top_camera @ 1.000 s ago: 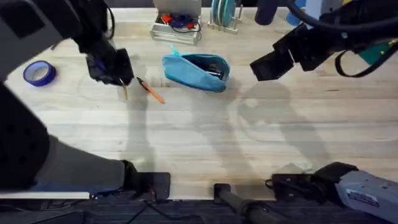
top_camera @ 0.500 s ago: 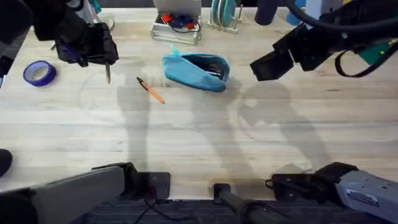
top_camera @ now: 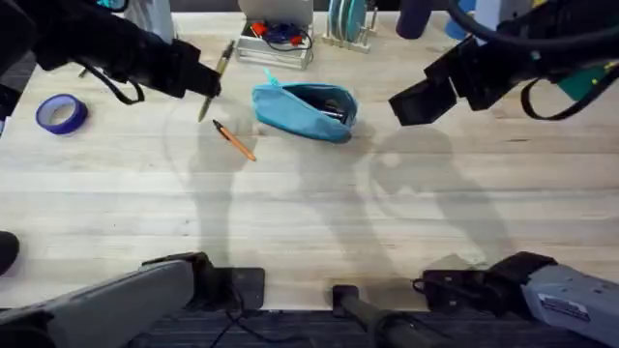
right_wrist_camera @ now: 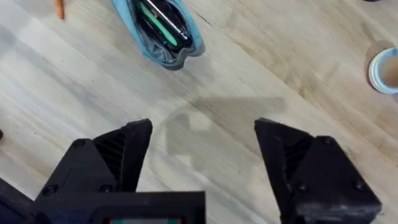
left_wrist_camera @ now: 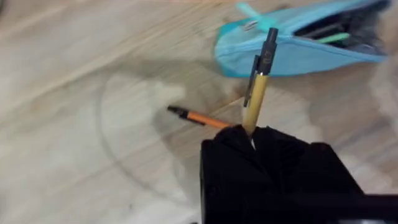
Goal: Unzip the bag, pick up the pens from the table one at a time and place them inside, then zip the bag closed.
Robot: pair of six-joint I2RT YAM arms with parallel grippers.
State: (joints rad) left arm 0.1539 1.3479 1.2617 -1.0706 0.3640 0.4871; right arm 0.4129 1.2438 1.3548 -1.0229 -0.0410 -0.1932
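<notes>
The tabletop stretched wide, pale planks all the way across. On it, toward the far side, the bag lay unzipped, mouth gaping, pens already showing inside. Over to its right the right gripper hovered above bare wood, fingers spread wide apart on nothing. On the other side the left gripper was up off the surface, fingers pinching a yellow pen. Beside the bag, one orange pen lay flat on the tabletop.

Black arms, black blocky right tool
</notes>
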